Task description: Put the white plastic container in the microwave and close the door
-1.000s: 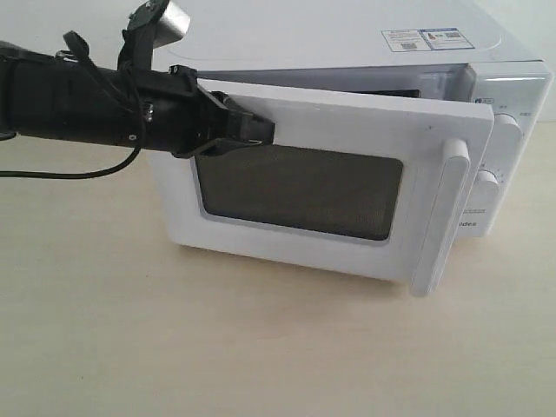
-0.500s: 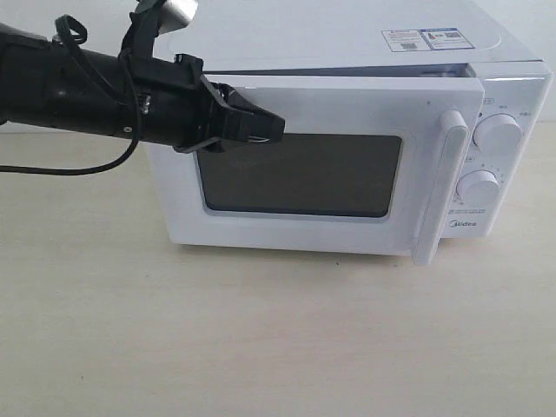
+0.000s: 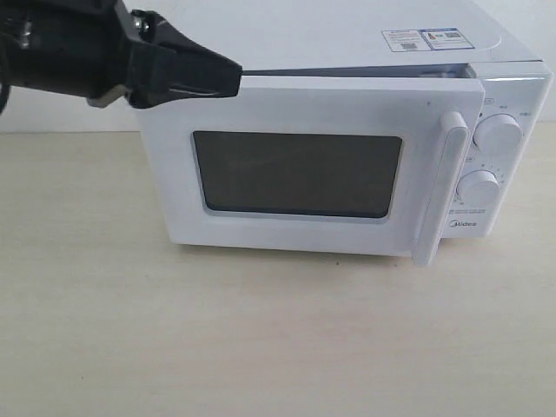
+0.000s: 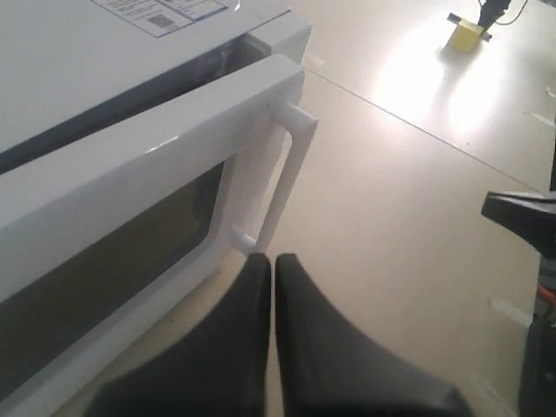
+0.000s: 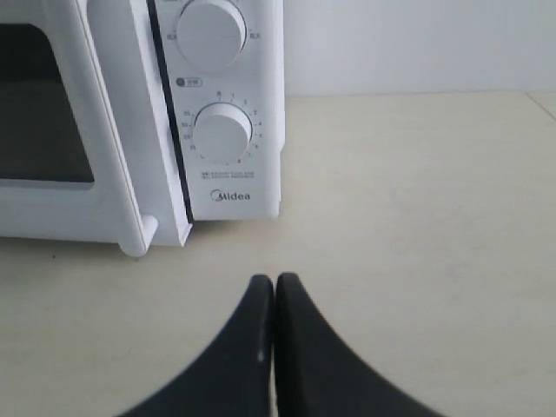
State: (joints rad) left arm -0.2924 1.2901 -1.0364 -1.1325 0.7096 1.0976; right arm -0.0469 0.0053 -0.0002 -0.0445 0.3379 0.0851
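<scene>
Got the left end effector [image 3: 233, 81] pinched fully together with nothing in it, on the move up near the top hinge-side corner of the door [image 3: 295, 113]. Can't tell if it's actually touching there. Seeing the door pretty much shut on the Midea microwave [image 3: 347, 35], just a thin dark seam along its top edge. Putting the white bar handle [image 3: 441, 195] way at the far end of the door from those tips. Can't make out the white plastic container through the dark mesh window [image 3: 300, 174] below the tips, too murky.

Over to the right end effector [image 5: 274, 280]: also squeezed closed, empty, hanging over the table [image 5: 417, 217]. Facing the control panel, with the lower dial [image 5: 222, 132] ahead of the tips, well apart, and the upper dial [image 5: 211, 33] beyond that.
</scene>
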